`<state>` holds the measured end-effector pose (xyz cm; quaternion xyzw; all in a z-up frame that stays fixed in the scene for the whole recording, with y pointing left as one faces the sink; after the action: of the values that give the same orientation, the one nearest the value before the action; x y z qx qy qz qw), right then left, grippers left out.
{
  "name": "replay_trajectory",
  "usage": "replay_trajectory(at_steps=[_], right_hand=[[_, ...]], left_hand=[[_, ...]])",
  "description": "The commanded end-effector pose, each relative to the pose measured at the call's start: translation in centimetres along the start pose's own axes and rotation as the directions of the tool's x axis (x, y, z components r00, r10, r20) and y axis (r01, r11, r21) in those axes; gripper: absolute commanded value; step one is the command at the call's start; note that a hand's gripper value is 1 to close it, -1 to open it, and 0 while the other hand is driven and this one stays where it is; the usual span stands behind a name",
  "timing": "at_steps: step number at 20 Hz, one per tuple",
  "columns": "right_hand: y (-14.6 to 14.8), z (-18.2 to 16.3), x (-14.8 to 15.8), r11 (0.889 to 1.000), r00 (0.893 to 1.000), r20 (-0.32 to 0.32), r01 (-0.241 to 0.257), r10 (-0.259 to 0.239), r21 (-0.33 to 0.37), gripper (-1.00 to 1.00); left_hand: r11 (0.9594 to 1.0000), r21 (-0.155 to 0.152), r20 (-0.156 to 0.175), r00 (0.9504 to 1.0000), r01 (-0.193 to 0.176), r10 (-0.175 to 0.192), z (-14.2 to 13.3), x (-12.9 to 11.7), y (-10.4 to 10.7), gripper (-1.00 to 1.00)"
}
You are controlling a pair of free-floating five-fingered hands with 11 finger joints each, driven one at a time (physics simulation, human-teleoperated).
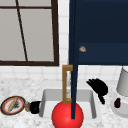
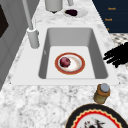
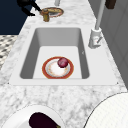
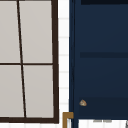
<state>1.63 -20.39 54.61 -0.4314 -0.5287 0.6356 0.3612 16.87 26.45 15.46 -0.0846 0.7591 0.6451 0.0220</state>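
Note:
My left hand (image 1: pixel 35 107) hovers by the sink's left rim, just right of a small brown jar (image 1: pixel 27 106) with a grey lid. Its fingers look straight and hold nothing. The same hand (image 3: pixel 26 6) shows beside the jar (image 3: pixel 45 15) in the right side view, and off the counter's front edge (image 2: pixel 116 55) in the left side view. My right hand (image 1: pixel 98 87) floats over the sink's right part, fingers spread, empty. A red-rimmed plate (image 2: pixel 75 65) lies in the sink (image 2: pixel 97 50) with a dark red round fruit (image 2: pixel 65 62) on it.
A navy cabinet door (image 1: pixel 73 75) with a brass handle (image 1: pixel 65 83) stands edge-on over the sink. A red ball (image 1: pixel 67 115) sits low in front. A decorated plate (image 1: pixel 12 105) lies left; an eggplant (image 1: pixel 117 102) on a white plate (image 1: pixel 122 111) and a canister (image 1: pixel 123 82) stand right. The faucet (image 2: pixel 32 37) is behind.

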Motion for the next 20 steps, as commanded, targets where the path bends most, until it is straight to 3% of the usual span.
replay_trajectory(at_steps=[1, 15, 20], right_hand=[[-2.2, -0.1, -0.5, 0.998, 0.998, 0.002, 0.065, -0.065, 0.005, -1.0], [-10.4, -0.7, -2.3, 0.996, 0.996, 0.001, 0.091, -0.091, 0.012, -1.0], [-12.9, -3.2, -3.7, 0.994, 0.995, -0.004, 0.101, -0.101, 0.035, -1.0]], left_hand=[[1.0, 0.0, 0.0, 1.0, 0.0, 0.0, 0.0, 0.0, 0.0, 0.0], [1.0, 0.0, 0.0, 1.0, 0.0, 0.0, 0.0, 0.0, 0.0, 0.0], [1.0, 0.0, 0.0, 1.0, 0.0, 0.0, 0.0, 0.0, 0.0, 0.0]])
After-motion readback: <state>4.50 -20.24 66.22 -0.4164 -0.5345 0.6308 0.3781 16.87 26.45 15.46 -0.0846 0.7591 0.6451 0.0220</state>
